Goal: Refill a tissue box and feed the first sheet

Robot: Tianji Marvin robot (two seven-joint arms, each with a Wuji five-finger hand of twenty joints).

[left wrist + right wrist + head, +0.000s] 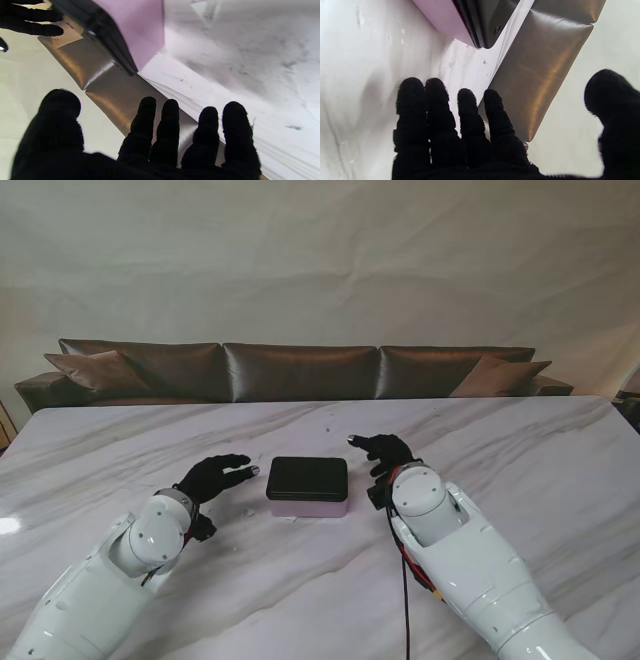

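Both hands, left hand (213,477) at nine o'clock and right hand (385,451) at three, flank the closed tissue box (307,486) mid-table, fingers spread, grasping nothing; refilling apparently not yet begun.

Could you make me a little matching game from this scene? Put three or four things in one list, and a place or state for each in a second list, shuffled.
Things:
1. pink tissue box with a black lid
2. black-gloved left hand
3. black-gloved right hand
4. brown leather sofa

Places or states:
A. beyond the far edge of the white marble table
B. open, just to the box's right
C. closed, midway between both hands
D. open, just to the box's left

Pairs: 1-C, 2-D, 3-B, 4-A
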